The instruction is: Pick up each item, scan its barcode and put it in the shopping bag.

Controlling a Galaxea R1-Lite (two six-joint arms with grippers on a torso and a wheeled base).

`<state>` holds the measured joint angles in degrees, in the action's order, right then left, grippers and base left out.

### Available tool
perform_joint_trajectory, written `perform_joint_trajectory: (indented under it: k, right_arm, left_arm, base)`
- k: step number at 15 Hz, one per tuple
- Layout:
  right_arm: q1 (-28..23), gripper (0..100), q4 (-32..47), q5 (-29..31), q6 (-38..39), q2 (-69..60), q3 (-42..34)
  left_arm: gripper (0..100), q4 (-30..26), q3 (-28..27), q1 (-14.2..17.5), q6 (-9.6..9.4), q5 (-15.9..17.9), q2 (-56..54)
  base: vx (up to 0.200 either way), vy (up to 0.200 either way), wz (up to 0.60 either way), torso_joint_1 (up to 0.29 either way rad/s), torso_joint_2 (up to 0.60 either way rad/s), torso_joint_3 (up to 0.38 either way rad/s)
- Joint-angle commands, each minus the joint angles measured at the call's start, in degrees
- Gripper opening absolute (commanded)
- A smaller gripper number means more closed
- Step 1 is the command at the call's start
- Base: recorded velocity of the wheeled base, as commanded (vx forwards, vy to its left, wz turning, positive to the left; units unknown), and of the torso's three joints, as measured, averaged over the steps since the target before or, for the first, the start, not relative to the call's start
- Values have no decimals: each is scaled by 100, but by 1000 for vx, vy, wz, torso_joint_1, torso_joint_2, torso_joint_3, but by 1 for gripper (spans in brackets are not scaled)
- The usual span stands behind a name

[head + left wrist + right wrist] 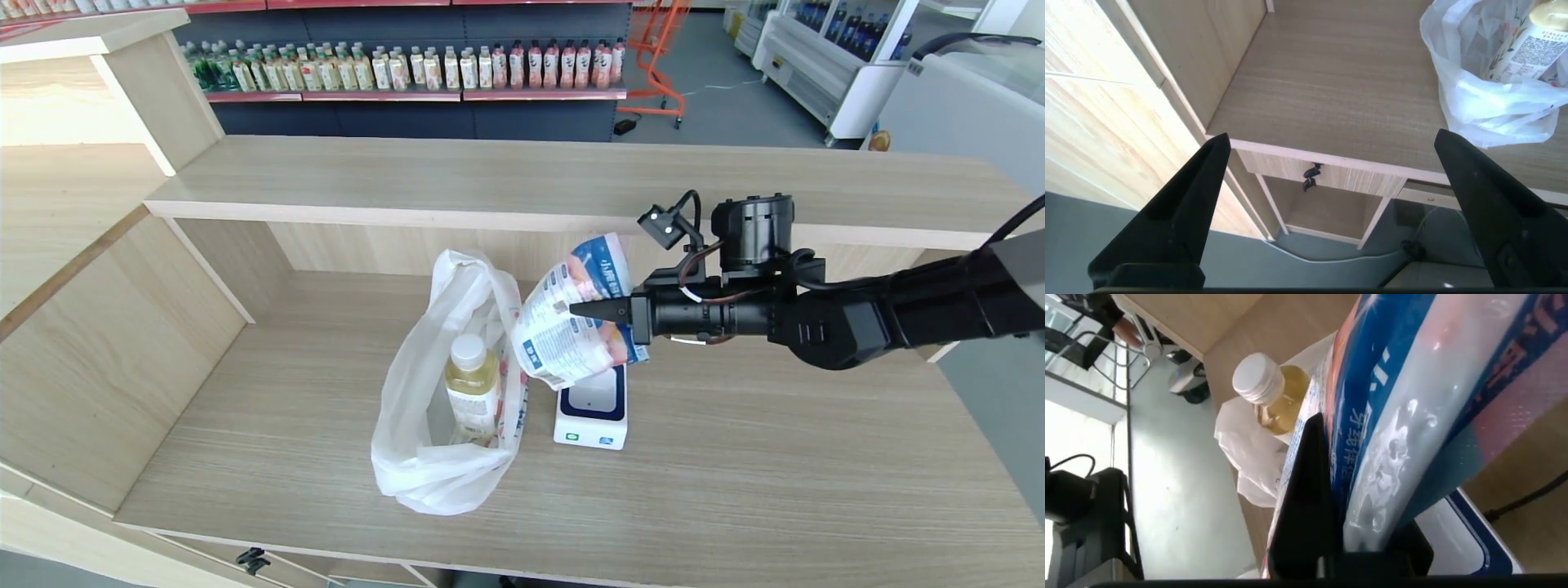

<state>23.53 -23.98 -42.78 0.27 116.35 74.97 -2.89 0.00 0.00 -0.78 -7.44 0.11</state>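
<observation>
The right gripper [584, 312] holds a blue, white and pink snack packet [555, 343] in the air just beside the shopping bag [433, 465], on the bag's right and level with its rim. Its fingers [1310, 490] are clamped on the packet's middle, one of them covering part of a printed face. The position probably suits scanning, since the packet hangs directly over the white scanner [592, 416], which stands on the worktop [735, 482] touching or nearly touching the bag's right side. The packet's lower end sits close above the scanner's window, tilted, with its upper end leaning away from the bag.

The bag stands open, its mouth spread upward, and a bottle [471, 384] of yellow drink with a white cap stands upright inside it. That bottle fills the bag's right half; the open room inside lies to its left, so the packet would have to clear the near rim and the cap on the way in.

The left gripper [1331, 139] hangs well apart from the bag, out past the worktop's front edge on the bag's left, with its fingers spread wide and nothing between them.

Behind the bag a raised back wall limits reach; left of the bag a side panel closes the worktop. To the bag's right, beyond the scanner, there is broad bare wood.
</observation>
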Motion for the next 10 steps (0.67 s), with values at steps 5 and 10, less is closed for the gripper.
perform_joint_trajectory:
  k: [5,10]
  right_arm:
    - [310,0,-775,287,-36,714,334]
    - [433,0,-933,410,-36,1092,773]
  left_arm:
    - [100,-1,0,0,-1,-3,-2]
    - [100,-1,0,0,-1,-3,-2]
  base:
    - [0,0,0,0,0,0]
    - [0,0,0,0,0,0]
